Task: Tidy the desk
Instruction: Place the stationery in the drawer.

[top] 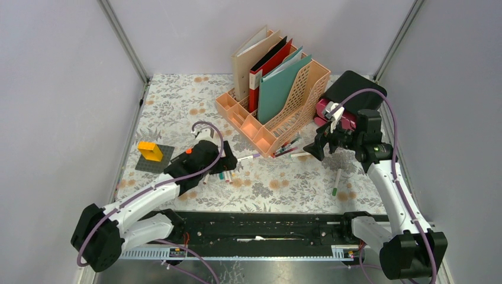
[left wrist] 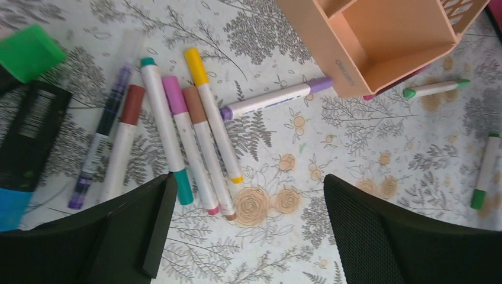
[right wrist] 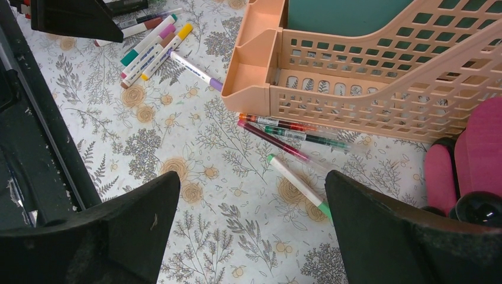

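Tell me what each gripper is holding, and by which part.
Nothing is held. The left gripper is open above the loose markers, and the right gripper is open above a green-capped marker.

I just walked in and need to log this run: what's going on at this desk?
Two robot arms are tidying a desk with loose pens scattered on it. The left gripper hovers open over a row of markers lying on the cloth, holding nothing. The right gripper, also open and empty, hangs above a few pens beside the peach file rack. No pen is in a gripper yet.
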Robot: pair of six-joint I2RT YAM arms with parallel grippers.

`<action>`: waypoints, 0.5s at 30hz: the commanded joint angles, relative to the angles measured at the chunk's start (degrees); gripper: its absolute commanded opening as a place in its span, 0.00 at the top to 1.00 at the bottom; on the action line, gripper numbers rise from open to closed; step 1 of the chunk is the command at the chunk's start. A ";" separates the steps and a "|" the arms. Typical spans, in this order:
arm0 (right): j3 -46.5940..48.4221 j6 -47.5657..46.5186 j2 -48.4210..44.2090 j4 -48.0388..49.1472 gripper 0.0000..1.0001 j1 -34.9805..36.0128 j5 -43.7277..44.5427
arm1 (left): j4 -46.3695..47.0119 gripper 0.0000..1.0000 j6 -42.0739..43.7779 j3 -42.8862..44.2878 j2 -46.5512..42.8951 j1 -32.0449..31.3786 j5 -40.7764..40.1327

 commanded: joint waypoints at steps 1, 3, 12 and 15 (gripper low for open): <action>-0.14 -0.90 -0.82 1.51 0.00 -0.18 0.07 | -2.33 0.01 8.51 2.35 -3.03 -0.61 -5.63; -0.14 -0.92 -0.74 1.47 0.00 -0.24 0.00 | -2.96 0.01 9.72 1.57 -4.03 -0.61 -5.84; -0.04 -0.74 -0.67 1.37 0.00 -0.25 -0.39 | -7.85 0.04 9.25 2.62 1.73 -0.60 -11.67; -0.05 -0.70 -0.66 1.41 0.00 -0.18 -0.28 | -7.73 0.10 9.23 3.09 4.06 -0.52 -12.43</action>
